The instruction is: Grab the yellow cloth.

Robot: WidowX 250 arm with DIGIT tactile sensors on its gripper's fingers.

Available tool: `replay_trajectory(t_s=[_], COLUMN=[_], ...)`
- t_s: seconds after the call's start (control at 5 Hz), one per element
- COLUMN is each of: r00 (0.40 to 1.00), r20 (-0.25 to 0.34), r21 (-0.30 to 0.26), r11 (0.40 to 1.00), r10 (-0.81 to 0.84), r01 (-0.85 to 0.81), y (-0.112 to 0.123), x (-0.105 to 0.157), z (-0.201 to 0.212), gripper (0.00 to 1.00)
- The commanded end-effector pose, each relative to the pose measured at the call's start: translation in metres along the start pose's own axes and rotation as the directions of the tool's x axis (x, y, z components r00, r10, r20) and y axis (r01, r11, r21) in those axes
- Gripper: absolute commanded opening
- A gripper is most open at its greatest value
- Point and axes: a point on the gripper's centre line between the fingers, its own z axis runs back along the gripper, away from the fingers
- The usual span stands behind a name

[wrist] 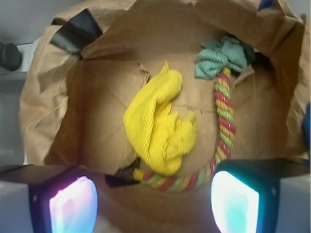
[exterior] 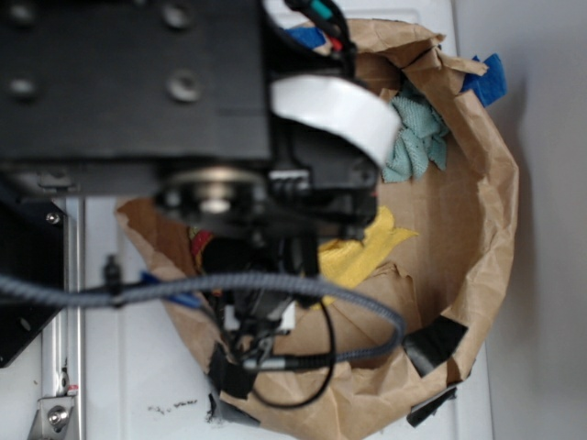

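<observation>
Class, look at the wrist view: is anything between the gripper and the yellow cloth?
Nothing visible is. The gripper is open above the yellow cloth, which lies uncovered on the paper bag floor. The rope curves beside it; the teal cloth lies apart.

Arm (exterior: pixel 138 82) hides most of yellow cloth (exterior: pixel 362 252) in exterior view

Towel (wrist: pixel 158 124) in bag (wrist: pixel 46 97), rope (wrist: pixel 224 119) beside.
</observation>
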Motion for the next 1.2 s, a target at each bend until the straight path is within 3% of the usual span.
replay_trajectory(t_s=[0.0, 0.4, 0.6, 1.0], r00=[0.999, 0.999, 0.999, 0.998], r20=[0.032, 0.032, 0.022, -0.027], r21=[0.002, 0.002, 0.042, 0.032], r11=[1.000, 1.000, 0.998, 0.998], r10=[0.014, 0.014, 0.036, 0.049], r01=[-0.014, -0.014, -0.036, -0.048], y=[0.004, 0.004, 0.015, 0.022], x=[0.003, 0.003, 0.016, 0.025], z=[0.008, 0.008, -0.030, -0.067], gripper=[1.00, 1.00, 1.00, 1.00])
